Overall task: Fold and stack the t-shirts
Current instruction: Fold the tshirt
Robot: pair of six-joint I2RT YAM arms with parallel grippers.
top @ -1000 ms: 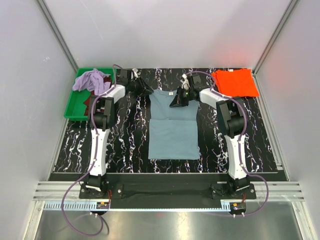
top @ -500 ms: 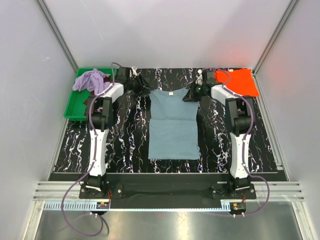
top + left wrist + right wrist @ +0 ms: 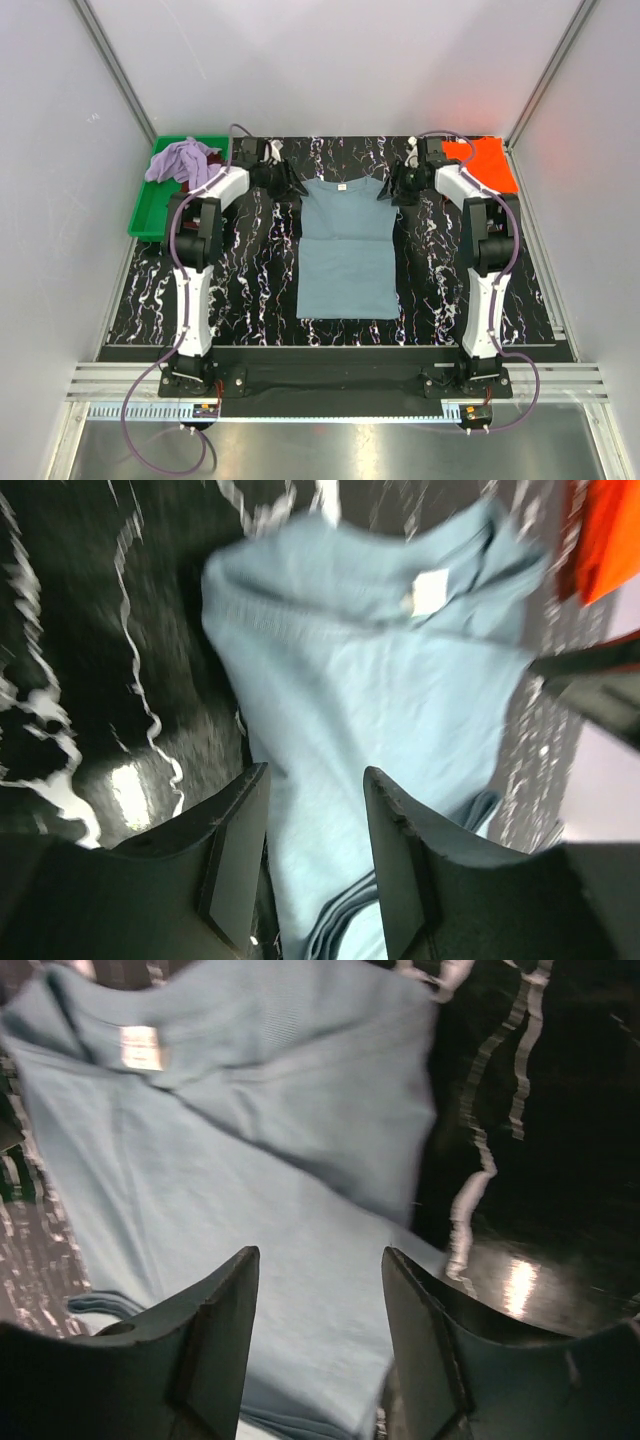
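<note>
Left pincer (image 3: 288, 182) and right pincer (image 3: 392, 187), both agape and empty, now drawn outward to the shoulder corners of the blue-grey t-shirt (image 3: 347, 250), ready to grip for the next fold.

No writing, number or brand can be read anywhere in these views. The one label in sight is a small pale neck tag (image 3: 432, 590) sewn inside the collar of the blue-grey t-shirt (image 3: 346, 255). In the left wrist view the tag is a blurred whitish square. In the right wrist view it is again a pale patch just below the collar edge, and any print on it is too smeared to make out. From above it is only a light speck at the collar.
</note>
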